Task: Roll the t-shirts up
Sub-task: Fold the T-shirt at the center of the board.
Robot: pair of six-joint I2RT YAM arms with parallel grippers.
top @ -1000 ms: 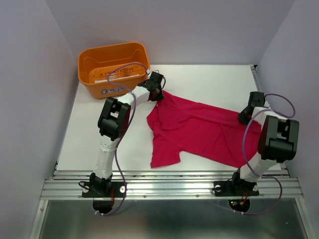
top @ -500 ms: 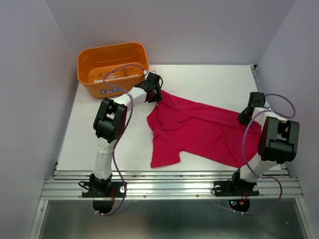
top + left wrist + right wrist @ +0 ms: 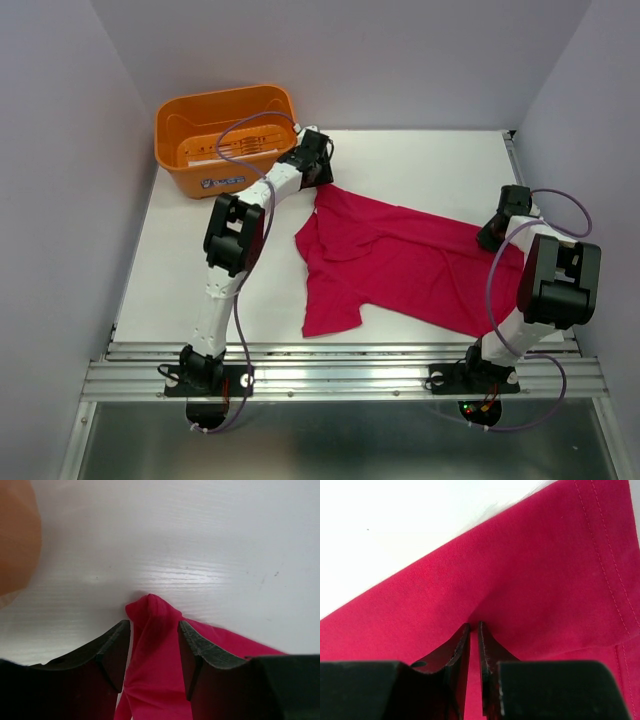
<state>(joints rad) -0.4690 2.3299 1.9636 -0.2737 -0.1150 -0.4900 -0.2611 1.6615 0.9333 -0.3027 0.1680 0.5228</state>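
The crimson-pink t-shirt (image 3: 400, 260) lies spread and creased across the white table, stretched from back left to front right. My left gripper (image 3: 321, 178) is at the shirt's far left corner, beside the orange basket. In the left wrist view its jaws (image 3: 154, 624) stand open with a raised fold of the t-shirt (image 3: 150, 675) loose between them. My right gripper (image 3: 490, 238) sits at the shirt's right edge. In the right wrist view it (image 3: 474, 626) is shut on a pinch of the t-shirt (image 3: 520, 570).
An orange plastic basket (image 3: 225, 135) stands at the back left corner, just left of the left gripper, and shows as an orange blur (image 3: 15, 535) in the left wrist view. Purple-grey walls close in the table on three sides.
My left gripper's jaws have spread apart and let go of the shirt's far left corner, and the arm has shifted slightly toward the back. The right arm has not moved.
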